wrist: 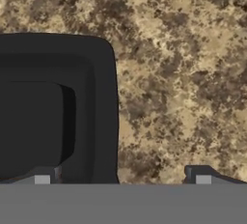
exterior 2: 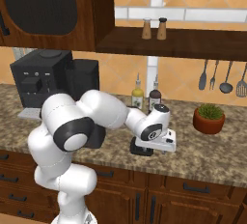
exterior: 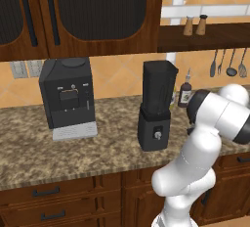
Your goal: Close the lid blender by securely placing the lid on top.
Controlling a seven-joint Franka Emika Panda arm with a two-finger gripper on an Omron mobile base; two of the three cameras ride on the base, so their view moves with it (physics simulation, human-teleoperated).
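Note:
The blender (exterior: 155, 104) stands tall and black on the granite counter, its jar mouth uncovered; in the right base view its jar (exterior 2: 85, 77) rises behind my arm. The lid (wrist: 58, 107), a flat black squarish cap, lies on the counter right of the blender, partly under my hand (exterior 2: 137, 147). My gripper (wrist: 123, 179) points down just above the counter and is open. One fingertip (wrist: 42, 179) hangs over the lid, the other (wrist: 202, 179) over bare granite, so the lid sits off-centre between them. Nothing is held.
A black coffee machine (exterior: 67, 96) with a grey tray stands left of the blender. Bottles (exterior 2: 155, 100) line the back wall behind my hand. A potted plant (exterior 2: 209, 117) sits to the right, utensils (exterior 2: 219, 78) hang above it, and shakers (exterior 2: 153, 29) stand on a shelf.

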